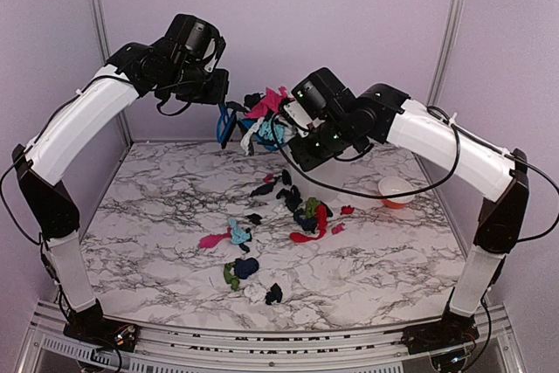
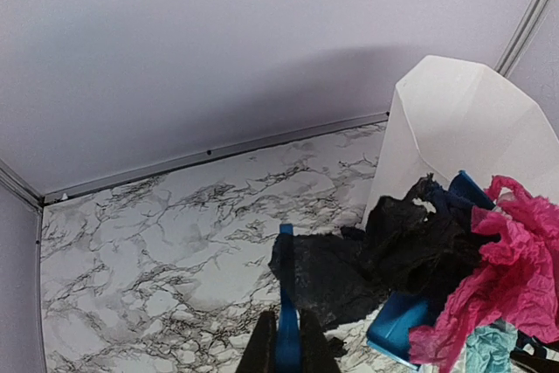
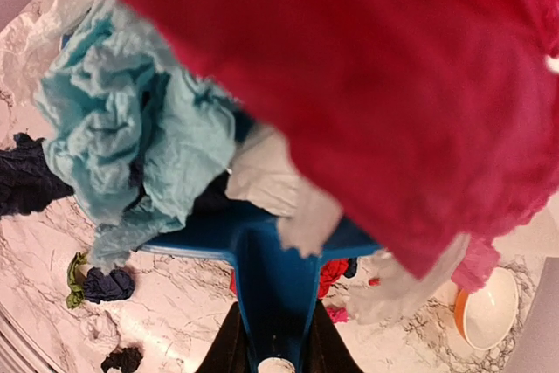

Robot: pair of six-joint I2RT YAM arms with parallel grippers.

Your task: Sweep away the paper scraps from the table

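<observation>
Blue dustpan handle (image 3: 272,286), gripped by right fingers (image 3: 225,351), shows only from right wrist.

L claw (image 2: 286,347) clamped, raised | R claw (image 3: 275,347) clamped, raised

Paper scraps (image 1: 310,216) are black, pink, green; table (image 1: 157,251) is grey-veined white.
</observation>
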